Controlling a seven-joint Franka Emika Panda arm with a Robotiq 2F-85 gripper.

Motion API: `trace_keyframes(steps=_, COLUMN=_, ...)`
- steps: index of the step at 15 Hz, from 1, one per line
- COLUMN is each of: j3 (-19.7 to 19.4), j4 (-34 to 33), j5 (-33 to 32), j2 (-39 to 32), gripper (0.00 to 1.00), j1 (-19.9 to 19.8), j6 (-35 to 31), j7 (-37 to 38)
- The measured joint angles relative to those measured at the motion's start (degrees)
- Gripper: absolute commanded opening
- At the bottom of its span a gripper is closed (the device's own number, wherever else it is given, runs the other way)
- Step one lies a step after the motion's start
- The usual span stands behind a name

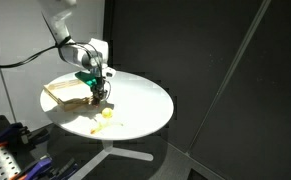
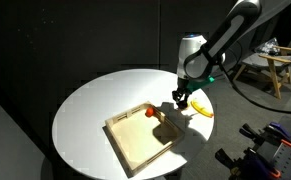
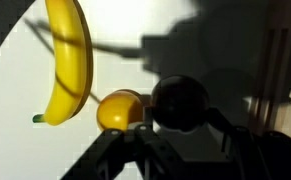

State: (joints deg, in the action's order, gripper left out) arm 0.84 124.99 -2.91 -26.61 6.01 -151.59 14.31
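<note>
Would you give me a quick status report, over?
Jaws flank dark round object, grip unclear. Orange-yellow fruit right beside it. Banana lies close alongside.

Yellow banana (image 3: 69, 60) on white table (image 3: 10, 120), round orange fruit (image 3: 116, 110) beside it, dark ball (image 3: 181, 104) adjoining, tool (image 3: 175, 140) below

In the wrist view the banana (image 3: 70, 55) runs off the top edge at eleven o'clock, so its upper end is unseen. The gripper (image 3: 175, 142) is a dark silhouette cut off by the bottom edge at six o'clock. Whether it clasps the dark round thing (image 3: 180, 105) just above cannot be told, nor what that thing is. At three o'clock a wooden edge (image 3: 275, 80) is blurred. In an exterior view the yellow bits (image 1: 105, 115) at the gripper's six o'clock are too small to name.
</note>
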Motion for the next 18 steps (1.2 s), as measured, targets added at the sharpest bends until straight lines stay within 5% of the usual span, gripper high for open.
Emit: trace_keyframes(steps=18, j3=-0.78, j4=-0.34, j5=0.0, j2=-3.3, gripper=0.32, j1=2.6, j6=-3.32, j7=-0.05)
